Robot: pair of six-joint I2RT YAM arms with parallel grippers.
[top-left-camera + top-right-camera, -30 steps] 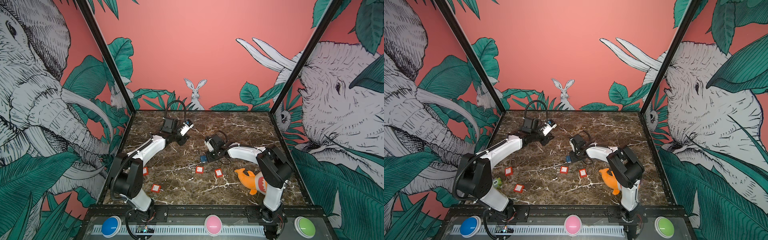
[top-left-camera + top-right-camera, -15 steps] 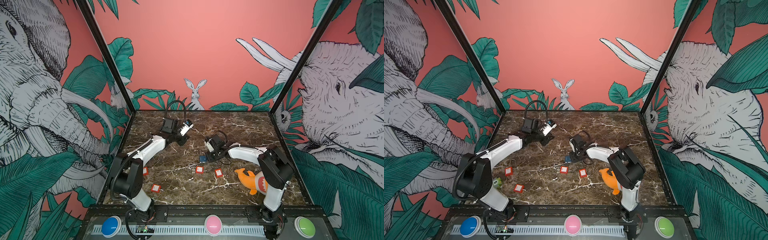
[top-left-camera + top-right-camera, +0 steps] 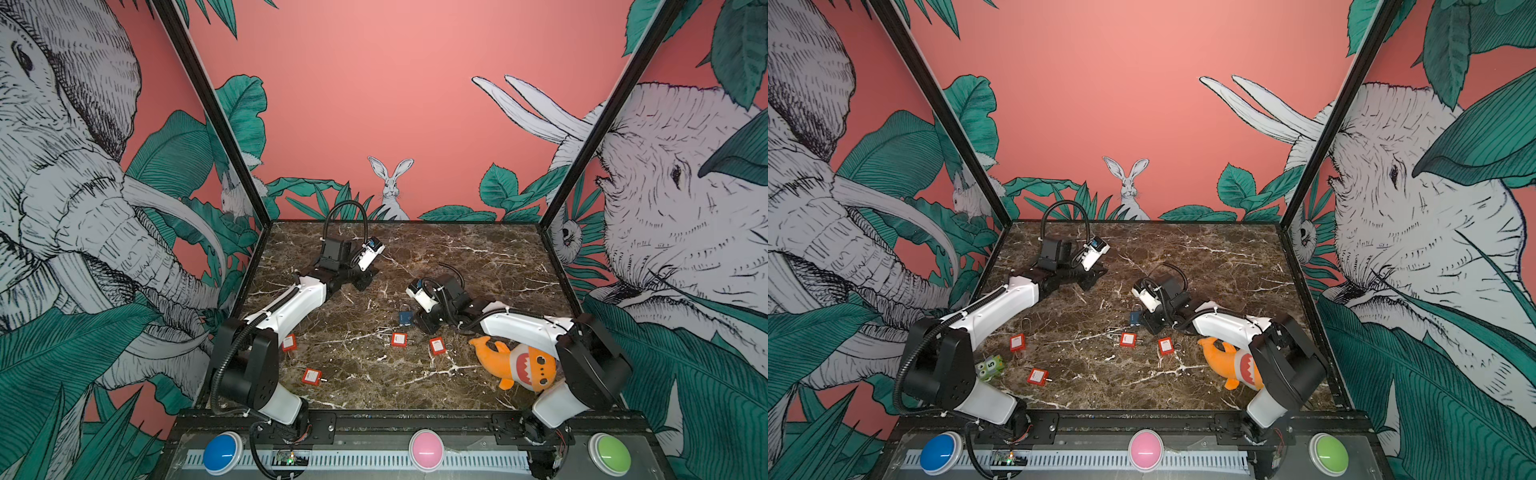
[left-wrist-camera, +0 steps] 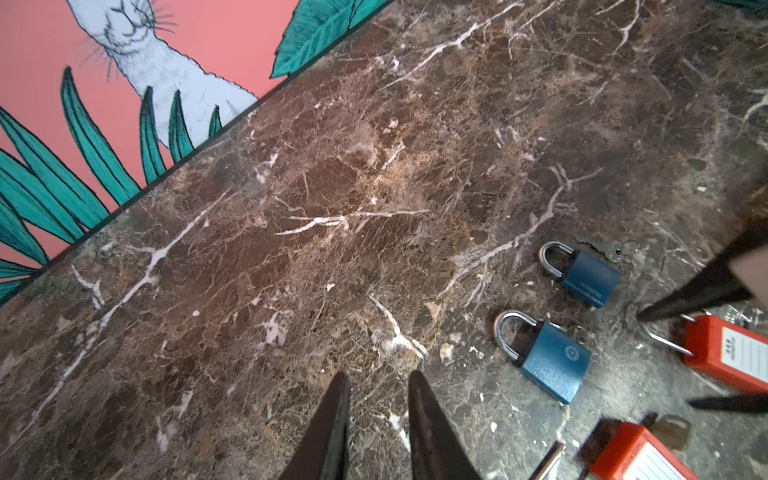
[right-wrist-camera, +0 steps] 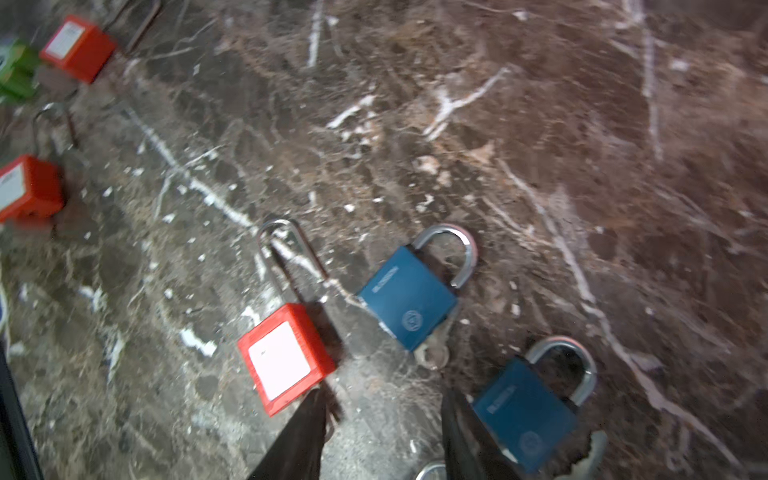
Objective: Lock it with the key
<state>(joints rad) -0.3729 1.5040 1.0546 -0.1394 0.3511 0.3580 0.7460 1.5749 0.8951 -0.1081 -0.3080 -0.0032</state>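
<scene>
Key (image 5: 433,355) partly hidden under blue padlock (image 5: 409,297) — right wrist view blurred.

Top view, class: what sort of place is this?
Likely a robot demonstration booth: pink walls painted with jungle animals, two white-and-black robot arms on a brown marble-patterned tabletop, and round blue, pink and green push buttons in front.

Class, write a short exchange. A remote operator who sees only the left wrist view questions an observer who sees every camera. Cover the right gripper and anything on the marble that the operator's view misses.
Operator: Is the right gripper holding anything?
Observer: No. Its own wrist view shows its jaws standing apart with nothing between them.
Operator: What else am I missing?
Observer: An orange shark plush lies at the right in both top views.
</scene>
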